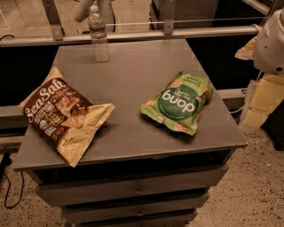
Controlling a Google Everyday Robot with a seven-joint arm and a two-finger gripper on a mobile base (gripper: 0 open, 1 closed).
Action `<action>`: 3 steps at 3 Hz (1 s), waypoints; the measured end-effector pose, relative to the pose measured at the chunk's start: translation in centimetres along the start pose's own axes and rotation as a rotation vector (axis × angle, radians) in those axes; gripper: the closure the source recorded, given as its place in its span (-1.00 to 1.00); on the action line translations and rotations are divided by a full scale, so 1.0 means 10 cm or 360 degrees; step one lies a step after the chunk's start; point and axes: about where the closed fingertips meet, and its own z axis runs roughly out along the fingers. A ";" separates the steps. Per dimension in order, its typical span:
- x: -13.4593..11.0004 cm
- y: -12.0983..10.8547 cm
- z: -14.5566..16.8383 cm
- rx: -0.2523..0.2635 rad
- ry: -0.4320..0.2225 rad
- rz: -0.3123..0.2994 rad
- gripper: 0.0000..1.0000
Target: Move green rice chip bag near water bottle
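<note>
The green rice chip bag (179,103) lies flat on the right half of the grey tabletop (133,66), its dark green round logo facing up. The water bottle (99,36) stands upright at the far left-centre edge of the table, clear with a white cap. My gripper (92,17) hangs at the right edge of the view, to the right of the green bag, far from the bottle. Its two pale fingers (82,11) stand apart with nothing between them.
A larger brown-and-cream "Sea Salt" bag (62,115) lies on the left front of the table. A metal rail (177,32) runs behind the table. A white part of the robot's arm (270,42) is at the right edge. Drawers (133,188) sit below the top.
</note>
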 end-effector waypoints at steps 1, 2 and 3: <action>0.00 0.00 0.00 0.0000 0.0000 0.0000 -1.00; -0.11 -0.24 0.26 -0.0056 -0.0175 0.0053 -1.00; -0.26 -0.55 0.64 -0.0111 -0.0383 0.0134 -1.00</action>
